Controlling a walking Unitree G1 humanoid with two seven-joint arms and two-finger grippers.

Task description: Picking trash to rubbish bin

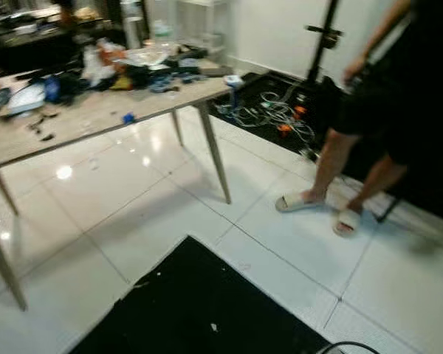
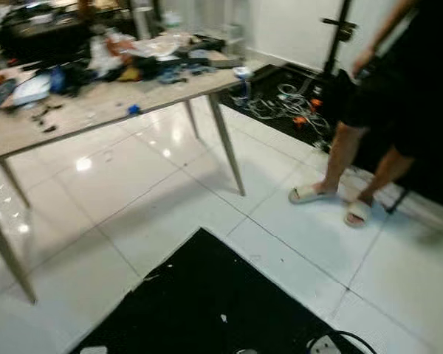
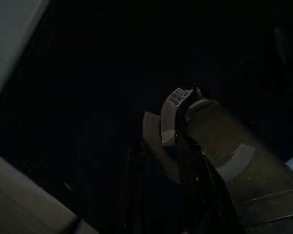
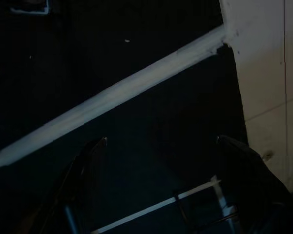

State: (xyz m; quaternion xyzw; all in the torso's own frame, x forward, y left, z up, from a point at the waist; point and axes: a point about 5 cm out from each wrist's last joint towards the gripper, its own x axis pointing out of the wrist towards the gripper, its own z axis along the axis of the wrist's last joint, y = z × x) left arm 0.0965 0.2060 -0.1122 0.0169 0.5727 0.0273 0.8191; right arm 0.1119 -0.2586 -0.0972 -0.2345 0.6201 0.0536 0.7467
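A wooden table (image 1: 96,118) stands at the left, its far end heaped with clutter (image 1: 125,63) of bags, wrappers and small items. A small white scrap (image 2: 223,318) lies on the black mat (image 1: 199,310) just in front of me. My right gripper (image 4: 163,161) hangs open over dark flooring crossed by a pale strip, with nothing between its fingers. The left wrist view is very dark: the left gripper (image 3: 163,190) hangs beside a pale curved piece (image 3: 168,126) and a tan cylinder (image 3: 234,165). Whether it touches them is unclear.
A person (image 1: 376,110) in dark shorts and white sandals stands at the right. Tangled cables (image 1: 273,114) lie on a dark mat beside a black stand (image 1: 321,37) at the back. Glossy white tiles (image 1: 133,192) lie under and around the table legs.
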